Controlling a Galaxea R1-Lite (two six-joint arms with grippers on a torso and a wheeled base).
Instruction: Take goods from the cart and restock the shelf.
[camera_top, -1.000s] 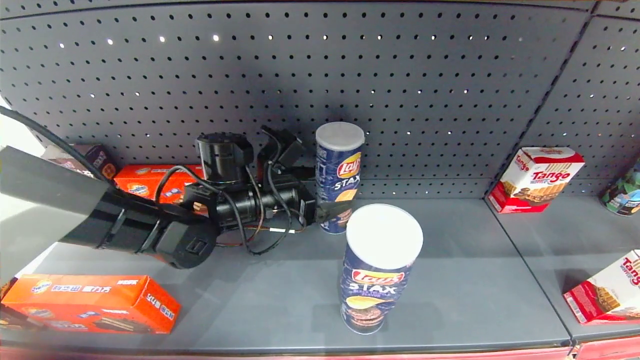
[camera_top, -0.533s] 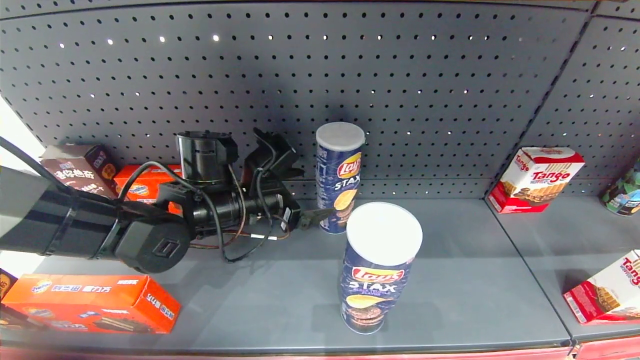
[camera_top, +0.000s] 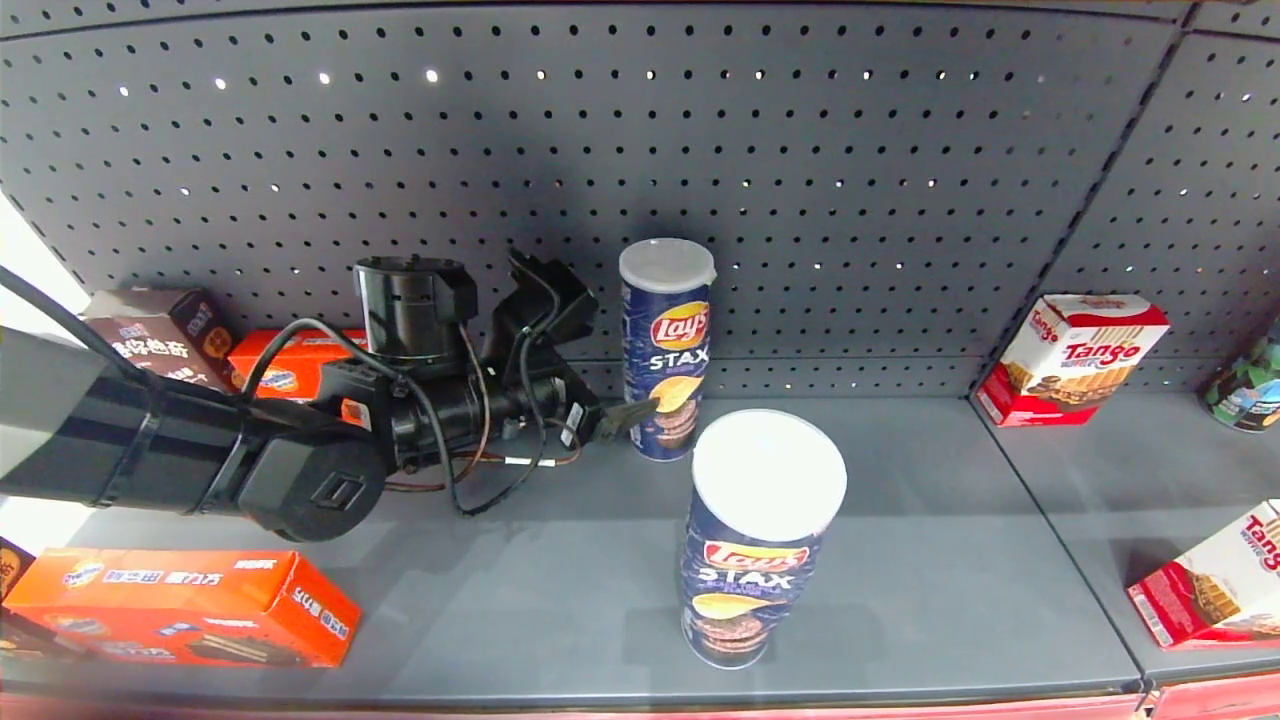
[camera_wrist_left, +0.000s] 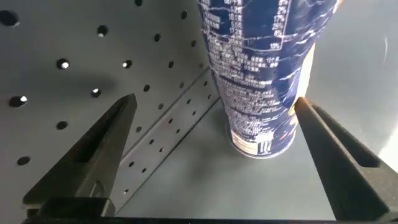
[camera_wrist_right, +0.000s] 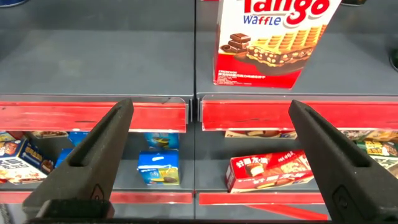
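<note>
Two tall blue chip cans stand on the grey shelf (camera_top: 950, 540). The back can (camera_top: 665, 350) is near the pegboard wall; the front can (camera_top: 760, 540) stands closer to the shelf edge. My left gripper (camera_top: 628, 408) is open just left of the back can, low by its base, with one fingertip against its side. From the left wrist, that can (camera_wrist_left: 261, 74) rises just beyond the spread fingers (camera_wrist_left: 93, 162) of my left gripper (camera_wrist_left: 217, 102). My right gripper (camera_wrist_right: 209, 106) is open and holds nothing, facing the red shelf fronts below a waffle box (camera_wrist_right: 273, 37).
Orange boxes (camera_top: 180, 605) (camera_top: 290, 365) and a brown box (camera_top: 150, 330) lie at the left of the shelf. Waffle boxes (camera_top: 1080, 355) (camera_top: 1210, 580) stand in the bay to the right. Free shelf lies right of the cans.
My left gripper drew back to the left, then rose slightly. The back can has shifted a little to the left.
</note>
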